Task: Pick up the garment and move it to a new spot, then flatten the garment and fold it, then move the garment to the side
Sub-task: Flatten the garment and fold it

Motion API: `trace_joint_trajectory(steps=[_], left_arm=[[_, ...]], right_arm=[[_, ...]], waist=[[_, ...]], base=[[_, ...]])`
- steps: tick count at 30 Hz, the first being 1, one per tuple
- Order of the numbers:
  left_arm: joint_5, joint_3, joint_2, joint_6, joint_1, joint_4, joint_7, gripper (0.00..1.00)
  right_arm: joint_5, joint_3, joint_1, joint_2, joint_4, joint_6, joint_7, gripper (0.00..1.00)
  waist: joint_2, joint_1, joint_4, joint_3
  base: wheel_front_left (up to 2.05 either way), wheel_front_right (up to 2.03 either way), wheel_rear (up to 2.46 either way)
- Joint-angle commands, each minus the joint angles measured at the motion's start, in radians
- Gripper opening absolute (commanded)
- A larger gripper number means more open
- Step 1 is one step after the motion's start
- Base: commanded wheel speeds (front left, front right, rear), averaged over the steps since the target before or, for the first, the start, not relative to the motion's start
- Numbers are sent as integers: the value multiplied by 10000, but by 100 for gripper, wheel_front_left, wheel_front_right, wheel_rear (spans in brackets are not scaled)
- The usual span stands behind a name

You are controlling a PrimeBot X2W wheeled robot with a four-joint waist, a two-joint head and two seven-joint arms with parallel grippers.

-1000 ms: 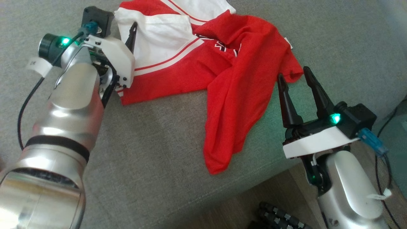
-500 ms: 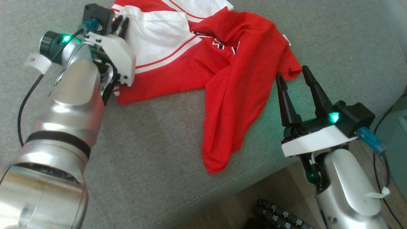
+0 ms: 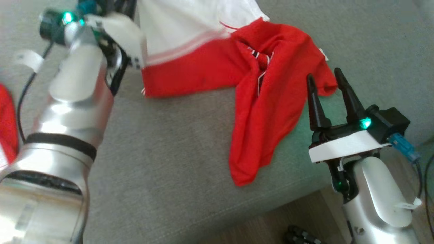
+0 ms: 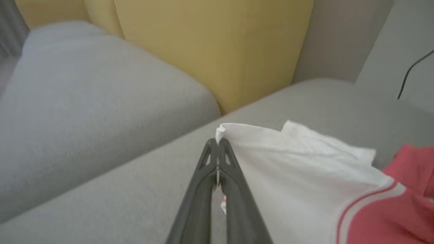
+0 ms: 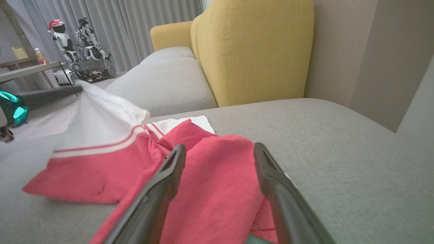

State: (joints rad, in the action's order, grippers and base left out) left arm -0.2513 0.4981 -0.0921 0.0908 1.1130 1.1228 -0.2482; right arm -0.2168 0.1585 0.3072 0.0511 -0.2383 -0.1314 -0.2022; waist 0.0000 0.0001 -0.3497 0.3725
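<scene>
**While my left pincer [image 4: 217,144] grips the garment [image 3: 271,101], my right pincer [image 3: 323,73] stands wide**

Where the white cloth ends in a corner, my left pincer is clenched on it: in the left wrist view the two dark fingers [image 4: 237,203] lie pressed together and a small tuft of white pokes out past their tips. From that corner the garment slopes away, white first, then thin stripes, then red. It lies on the grey sofa seat [image 3: 169,145], and in the right wrist view the white part stands up off the cushion like a tent while the red part lies flat.

My right pincer is released and holds nothing. Its fingers stand well apart, pointing at the red end of the garment; in the head view their tips sit at the garment's red edge, and I cannot tell whether they touch it. A long red fold runs from there toward the front edge of the seat, near the wooden floor [image 3: 271,220].

Behind the seat stands a yellow backrest [image 5: 257,51], with a second grey cushion [image 5: 169,78] beside it. Far off in the right wrist view, small robot figures [image 5: 81,40] stand before a pale curtain [image 5: 135,20]. At the left edge of the head view, beside my left arm, shows a patch of red [image 3: 6,118] that I cannot make out.
</scene>
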Motion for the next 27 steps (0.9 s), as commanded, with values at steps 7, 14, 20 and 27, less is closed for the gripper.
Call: trace_joint_trajectory(steps=[7,14,20,27], left_arm=[[17,-1091,-1106,-305,-356,-3628,-133,0],[308,-1574,-1914,-302,-1954,-5558,-134,0],[331,-1411,-2443,-71,-3402,-5477,-135,0],[328,-743,-2431,164,-4724,-5233,-135,0]], right_arm=[[274,-283,-86,-8,89,7,287,100],[409,-516,-483,-7,-109,7,620,100],[361,-368,-609,-7,-108,7,810,100],[351,-289,-743,-8,-113,7,958,100]], waist=[[0,-1,1374,-1075],[0,-1,2375,-1760],[0,-1,2847,-1989],[0,-1,3014,-2114]], base=[[0,0,0],[0,0,0],[0,0,0],[0,0,0]])
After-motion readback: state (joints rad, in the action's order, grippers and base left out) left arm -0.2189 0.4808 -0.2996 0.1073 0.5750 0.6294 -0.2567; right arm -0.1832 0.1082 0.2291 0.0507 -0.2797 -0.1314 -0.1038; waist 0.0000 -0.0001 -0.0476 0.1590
